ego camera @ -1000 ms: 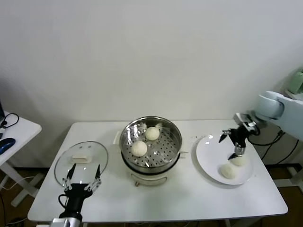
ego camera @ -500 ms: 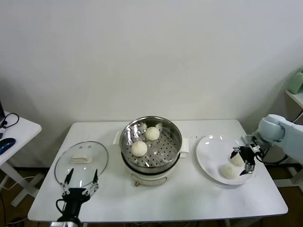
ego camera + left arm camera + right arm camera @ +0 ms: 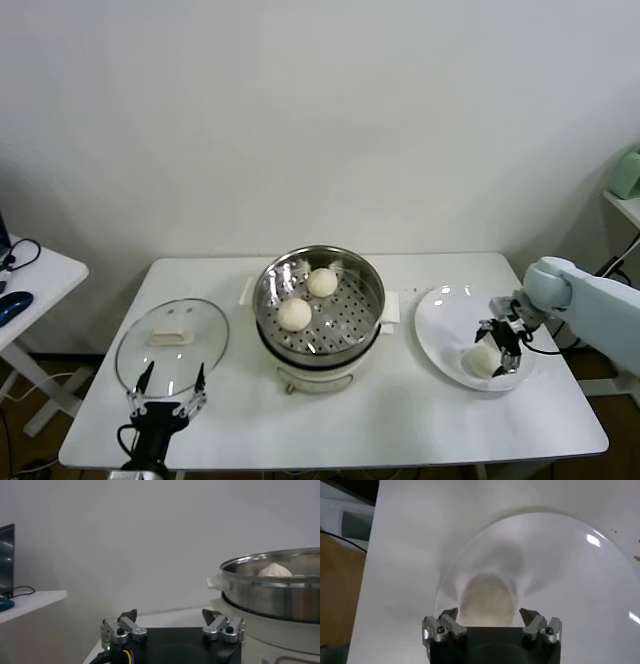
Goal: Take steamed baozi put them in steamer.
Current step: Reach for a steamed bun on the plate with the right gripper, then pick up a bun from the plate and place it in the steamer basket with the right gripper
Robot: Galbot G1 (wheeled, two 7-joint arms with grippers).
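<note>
The steamer (image 3: 372, 290) stands mid-table on its white base and holds two baozi (image 3: 321, 282) (image 3: 294, 314). A white plate (image 3: 438, 322) lies to the right. My right gripper (image 3: 497, 347) is low over the plate, open, its jaws on either side of a baozi (image 3: 480, 361). In the right wrist view that baozi (image 3: 487, 599) sits between the open fingers of the right gripper (image 3: 489, 616), on the plate (image 3: 570, 555). A fourth baozi is mostly hidden behind the right gripper. My left gripper (image 3: 166, 394) waits open at the table's front left; it also shows in the left wrist view (image 3: 170, 617).
A round glass lid (image 3: 172, 345) lies flat at the left, just behind the left gripper. The steamer (image 3: 272, 587) with one baozi (image 3: 274, 570) shows in the left wrist view. A side table (image 3: 25, 275) stands beyond the left edge.
My right gripper has come down from above the plate's far side and now straddles a baozi. The left gripper has sunk slightly toward the front edge.
</note>
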